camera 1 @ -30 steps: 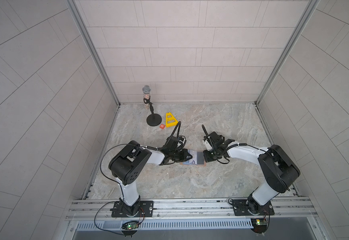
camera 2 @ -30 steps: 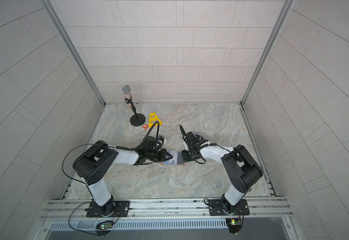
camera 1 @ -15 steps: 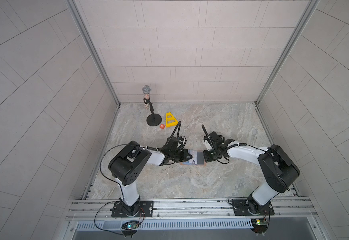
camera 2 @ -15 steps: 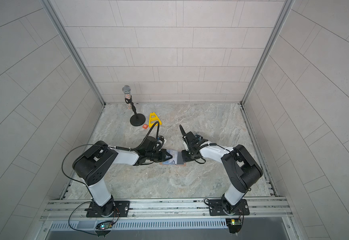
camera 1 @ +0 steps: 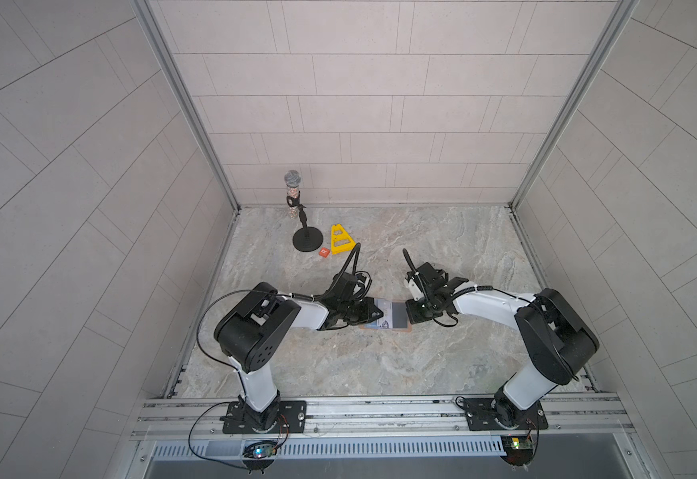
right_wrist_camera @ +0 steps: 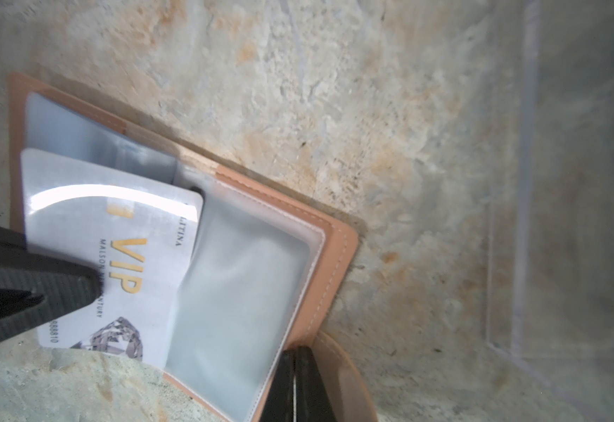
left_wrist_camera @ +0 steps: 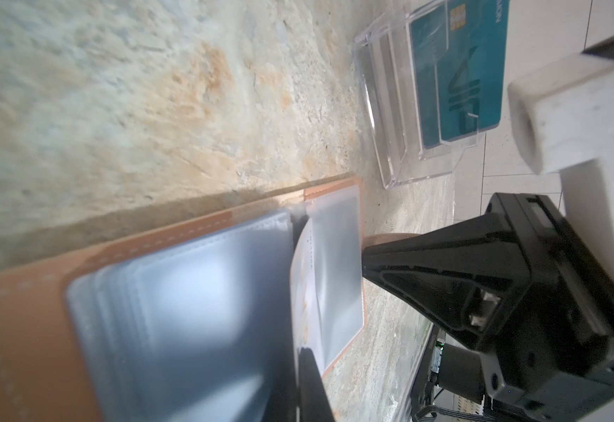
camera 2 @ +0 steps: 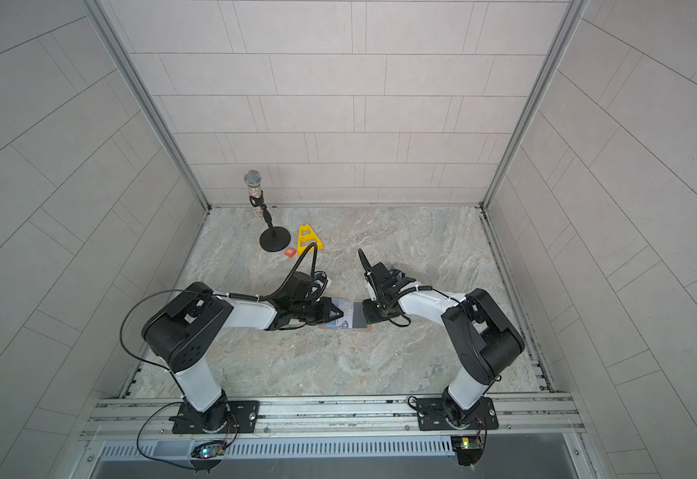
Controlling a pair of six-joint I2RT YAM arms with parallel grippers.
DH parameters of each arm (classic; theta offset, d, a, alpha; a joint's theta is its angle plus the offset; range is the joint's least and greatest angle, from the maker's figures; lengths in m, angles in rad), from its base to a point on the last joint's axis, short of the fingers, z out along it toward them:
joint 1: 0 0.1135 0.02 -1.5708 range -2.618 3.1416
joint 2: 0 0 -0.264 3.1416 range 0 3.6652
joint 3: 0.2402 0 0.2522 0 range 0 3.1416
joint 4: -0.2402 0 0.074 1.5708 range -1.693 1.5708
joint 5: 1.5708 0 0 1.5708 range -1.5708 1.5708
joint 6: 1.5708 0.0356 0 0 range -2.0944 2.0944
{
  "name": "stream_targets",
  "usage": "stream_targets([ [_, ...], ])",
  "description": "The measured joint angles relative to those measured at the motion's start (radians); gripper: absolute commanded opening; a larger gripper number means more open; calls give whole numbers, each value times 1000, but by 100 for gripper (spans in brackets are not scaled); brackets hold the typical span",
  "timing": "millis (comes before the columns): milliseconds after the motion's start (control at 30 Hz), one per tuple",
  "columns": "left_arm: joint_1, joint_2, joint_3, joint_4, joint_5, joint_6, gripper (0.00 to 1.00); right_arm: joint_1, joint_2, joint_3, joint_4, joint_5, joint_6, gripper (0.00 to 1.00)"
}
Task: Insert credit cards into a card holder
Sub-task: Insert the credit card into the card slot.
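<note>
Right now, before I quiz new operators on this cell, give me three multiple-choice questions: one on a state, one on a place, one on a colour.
1. The holder is:
A. snapped shut
B. open flat on the table
C. standing on edge

2. The teal card is:
A. in the holder
B. loose on the table
C. in the clear stand

3. "VIP" on the white card is printed in:
A. gold
B. red
C. black

Answers:
1 B, its clear sleeves face up in both wrist views.
2 C, the left wrist view shows it behind the stand's clear front.
3 A, the right wrist view shows gold letters.
</note>
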Motion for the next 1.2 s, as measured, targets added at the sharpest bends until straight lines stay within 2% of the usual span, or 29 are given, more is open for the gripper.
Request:
stream_targets([
  [867, -46, -8, -45, 101, -90, -145, 0, 4, 0, 0, 1, 5, 0, 6],
  [1200, -53, -8, -50, 119, -86, -172, 0, 5, 1, 1, 0, 6, 0, 5],
])
